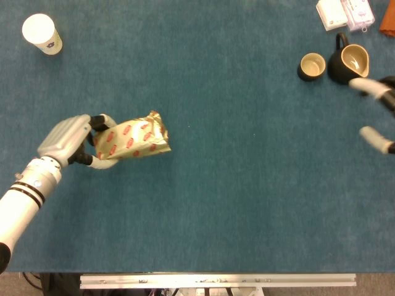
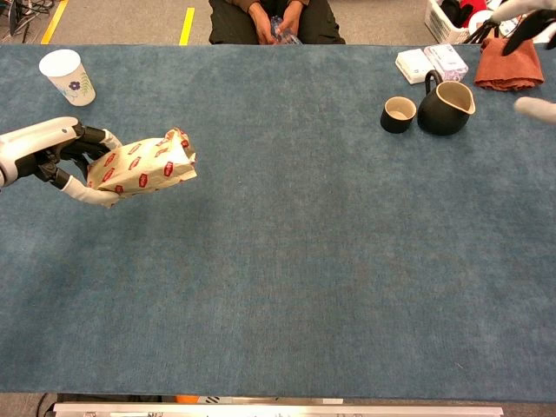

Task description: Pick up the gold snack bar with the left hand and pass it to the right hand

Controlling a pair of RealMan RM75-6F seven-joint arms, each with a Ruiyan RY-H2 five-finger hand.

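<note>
— Where are we?
— My left hand (image 1: 79, 140) has its fingers clamped on the gold snack bar (image 1: 132, 138), lifted over the worktop's left side. Pickup done; handover remains.
— The right hand (image 1: 378, 111)?
— Far right, well apart, fingers spread, empty.
— Surroundings?
— Blue cloth worktop (image 2: 304, 261); paper cup (image 2: 67, 76), black pitcher (image 2: 445, 108), someone seated behind.

A white paper cup (image 2: 68, 76) stands at the table's (image 2: 304, 278) far left; a small cup (image 2: 399, 114) sits just beside a black pitcher (image 2: 446, 108), near white packets (image 2: 432, 62) and an orange cloth (image 2: 509, 69).
</note>
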